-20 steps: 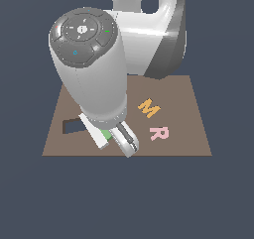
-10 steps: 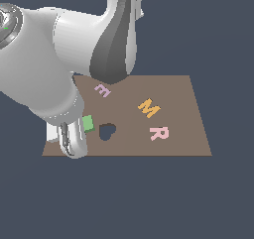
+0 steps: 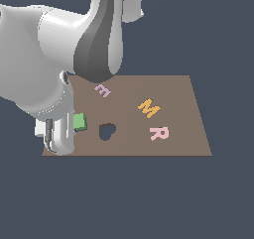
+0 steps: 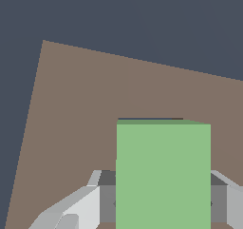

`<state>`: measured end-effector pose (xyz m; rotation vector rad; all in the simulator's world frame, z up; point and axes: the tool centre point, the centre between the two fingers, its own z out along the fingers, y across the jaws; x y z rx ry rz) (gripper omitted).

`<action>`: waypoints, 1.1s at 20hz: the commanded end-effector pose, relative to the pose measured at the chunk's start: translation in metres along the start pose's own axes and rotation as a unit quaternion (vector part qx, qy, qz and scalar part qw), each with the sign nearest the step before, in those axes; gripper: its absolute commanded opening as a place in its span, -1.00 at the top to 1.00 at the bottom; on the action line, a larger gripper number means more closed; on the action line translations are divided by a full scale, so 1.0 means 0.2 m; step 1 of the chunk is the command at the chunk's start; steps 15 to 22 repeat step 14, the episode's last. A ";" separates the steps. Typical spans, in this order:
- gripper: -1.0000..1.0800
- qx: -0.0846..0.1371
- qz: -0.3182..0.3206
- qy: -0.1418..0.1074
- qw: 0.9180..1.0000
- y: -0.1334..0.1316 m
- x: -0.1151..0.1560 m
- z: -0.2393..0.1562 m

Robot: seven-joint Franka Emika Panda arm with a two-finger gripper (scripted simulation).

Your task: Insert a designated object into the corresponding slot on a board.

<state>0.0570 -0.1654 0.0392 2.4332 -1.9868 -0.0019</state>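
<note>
The green block (image 3: 79,122) shows at the board's near corner on the exterior view's left, partly hidden by my arm. In the wrist view the green block (image 4: 163,175) fills the space between my fingers (image 4: 80,206), which press on both its sides. My gripper (image 4: 163,209) is shut on the block. A thin dark strip of the slot (image 4: 149,119) shows just beyond the block's far edge; the rest of the slot is hidden. The brown board (image 3: 183,134) lies flat, and its surface also shows in the wrist view (image 4: 85,104).
A dark heart-shaped cutout (image 3: 106,131) lies just beside the block. A pale E (image 3: 102,89), an orange M (image 3: 149,108) and a pink R (image 3: 159,133) lie on the board. My bulky white arm (image 3: 54,49) hides the board's left part in the exterior view.
My arm has swung toward the exterior view's left, carrying the green block from the board's near middle to its near left corner. In the last half second it kept moving left.
</note>
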 end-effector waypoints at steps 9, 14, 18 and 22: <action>-0.92 0.000 0.002 0.000 1.000 0.00 0.00 0.04; -0.92 0.000 0.002 0.000 1.000 0.00 0.00 0.04; -0.92 0.000 0.002 0.000 1.000 0.00 0.00 0.04; -0.92 0.000 0.002 0.000 1.000 0.00 0.00 0.04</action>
